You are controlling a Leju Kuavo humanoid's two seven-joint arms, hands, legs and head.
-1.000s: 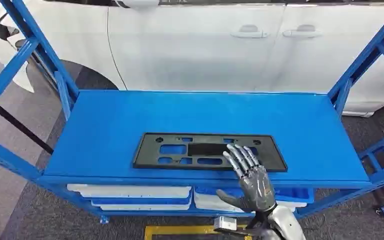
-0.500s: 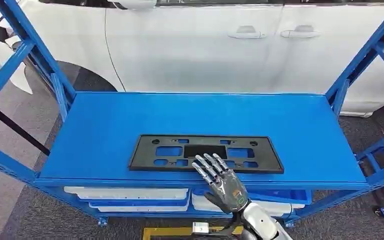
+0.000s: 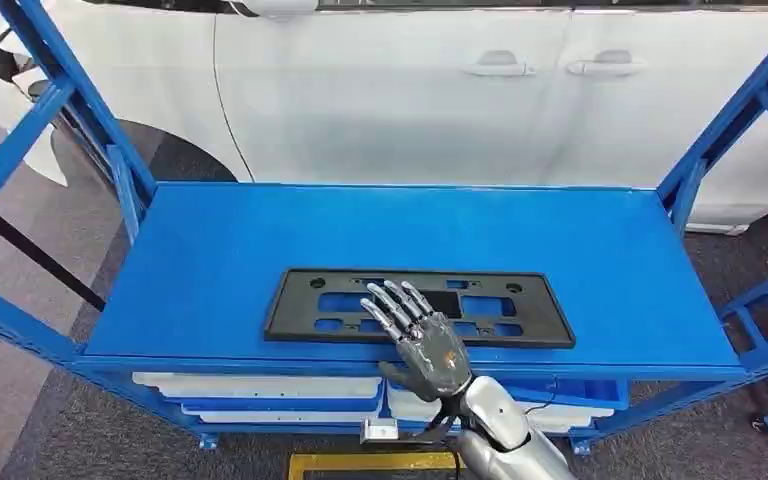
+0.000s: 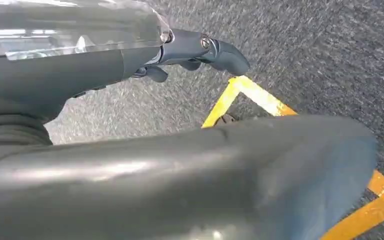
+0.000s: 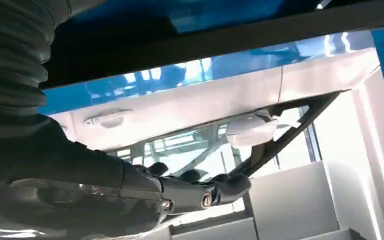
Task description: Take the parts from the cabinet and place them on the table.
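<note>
Right robot hand [image 3: 422,345] slid left along the black part [image 3: 420,306]; fingers spread, empty, over its middle, long axis lengthwise on the shelf [image 3: 210,250].

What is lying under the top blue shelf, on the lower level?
Under the top blue shelf lie white trays and blue trays, stacked flat. Their front edges show; the shelf covers their contents. The right hand hides part of them.

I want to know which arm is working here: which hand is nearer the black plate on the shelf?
Right. The right hand hovers open over the black plate; the left hand hangs by the floor.
</note>
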